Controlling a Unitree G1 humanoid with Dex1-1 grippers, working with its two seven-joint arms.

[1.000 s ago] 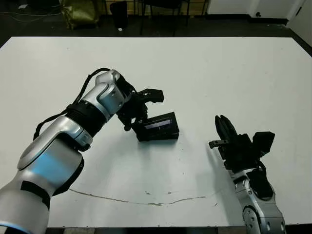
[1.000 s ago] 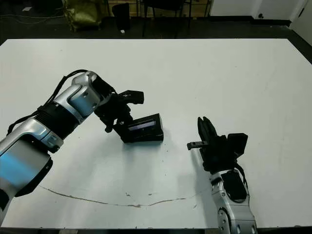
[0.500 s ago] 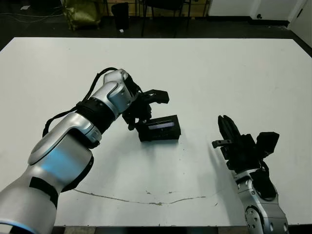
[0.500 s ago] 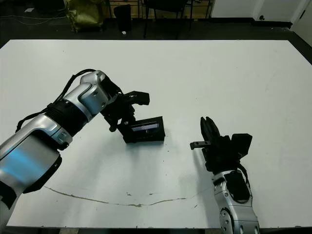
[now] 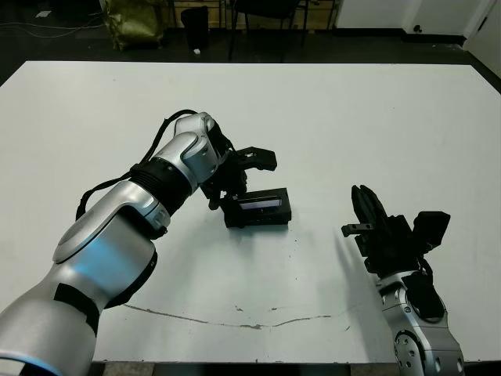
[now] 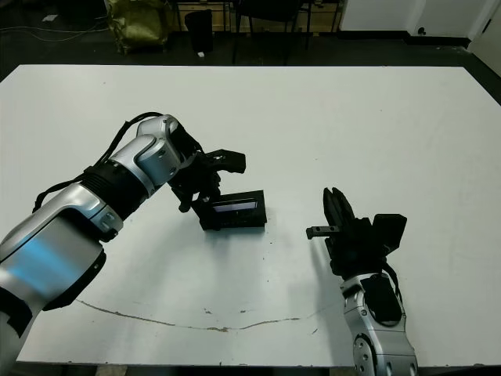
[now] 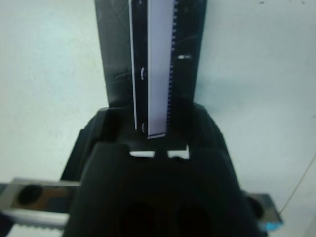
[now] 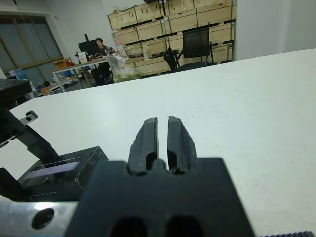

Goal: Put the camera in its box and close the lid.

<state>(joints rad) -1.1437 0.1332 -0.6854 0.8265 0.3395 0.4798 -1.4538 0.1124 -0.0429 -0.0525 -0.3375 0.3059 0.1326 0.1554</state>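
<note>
The black lid, with its glossy silvery strip facing up, lies almost flat over the box, of which only a black outer wall shows. My left gripper is closed on the lid at the box's left end, one finger against each long side of the lid. The left wrist view looks straight down the lid and its strip. No camera is visible anywhere. My right gripper stands shut and holding nothing, to the right of the box and apart from it; its wrist view shows the box off to one side.
A thin dark scratch crosses the white table near its front edge. Chairs and bags stand beyond the far edge. A person sits at a desk far behind, seen in the right wrist view.
The lid has tipped down from a tilted stance to almost flat on the box, with my left gripper following it. The right gripper has stayed put.
</note>
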